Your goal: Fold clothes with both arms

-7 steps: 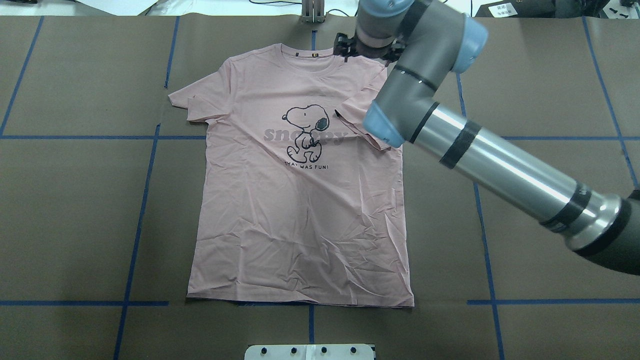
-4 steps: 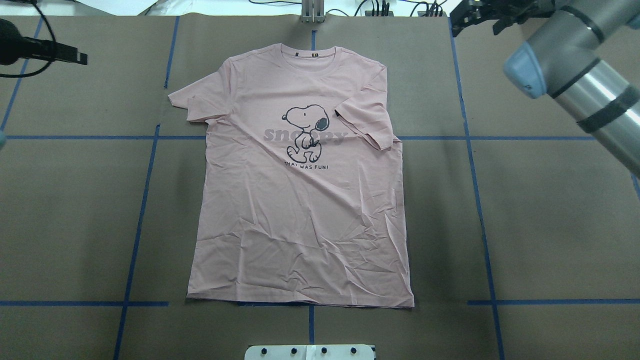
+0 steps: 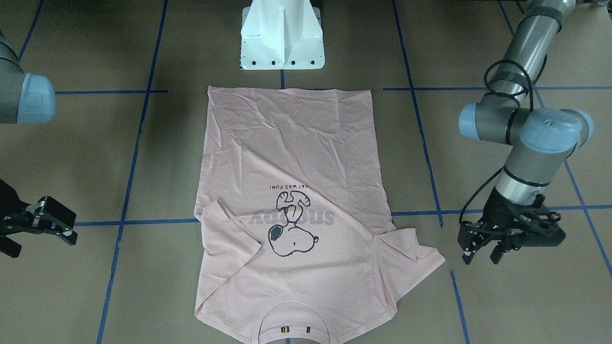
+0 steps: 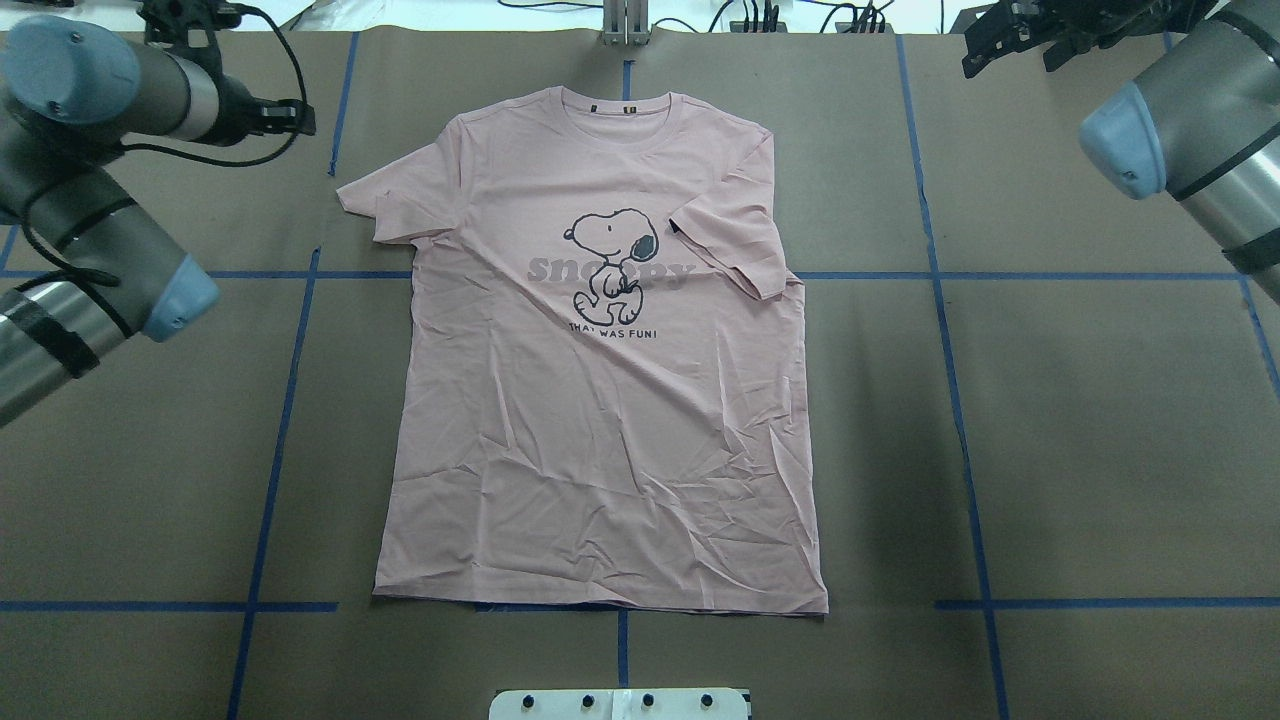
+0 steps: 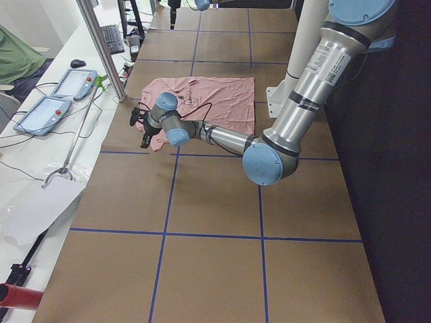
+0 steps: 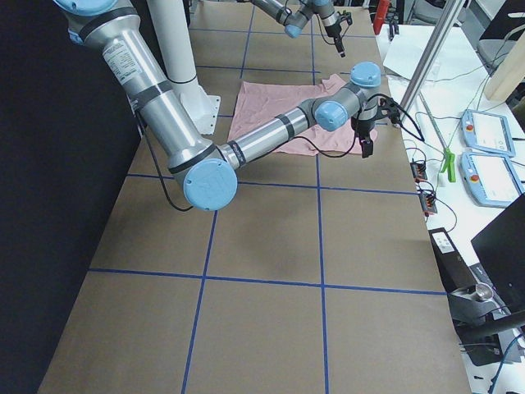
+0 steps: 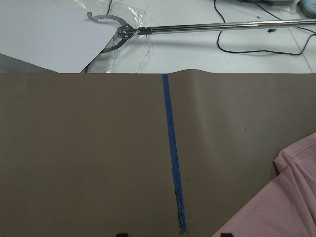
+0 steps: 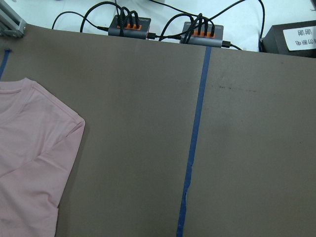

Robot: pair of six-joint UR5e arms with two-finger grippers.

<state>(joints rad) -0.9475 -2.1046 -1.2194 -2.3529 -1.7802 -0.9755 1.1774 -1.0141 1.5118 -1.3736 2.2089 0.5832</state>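
Jaws on the left gripper (image 3: pixel 480 258) stand spread with nothing between them, hanging just beside the T-shirt's outspread sleeve (image 3: pixel 416 251) without touching it. On the right gripper (image 3: pixel 67 224) I read them as parted too and empty, well off the shirt's other side over bare paper.

The counter (image 4: pixel 1100 450) is the biggest thing I see: brown paper marked into squares by blue tape lines (image 4: pixel 1050 275). The pale pink T-shirt (image 4: pixel 600 450) lies flat at its middle, print up, with its collar (image 4: pixel 620 105) toward the far edge and its hem toward the white pedestal (image 3: pixel 282 38). The sleeve on my right arm's side (image 4: pixel 730 250) is folded in over the chest, its hem just beside the grey lettering. The opposite sleeve lies out flat. The body is creased but not bunched.

Wide open paper flanks the shirt on both sides. Past the far edge things crowd: an upright metal post (image 4: pixel 625 20), two teach pendants (image 5: pixel 74 82), a long metal reacher (image 7: pixel 197 28) on white sheeting, and two cable hubs (image 8: pixel 131 24) with black leads.
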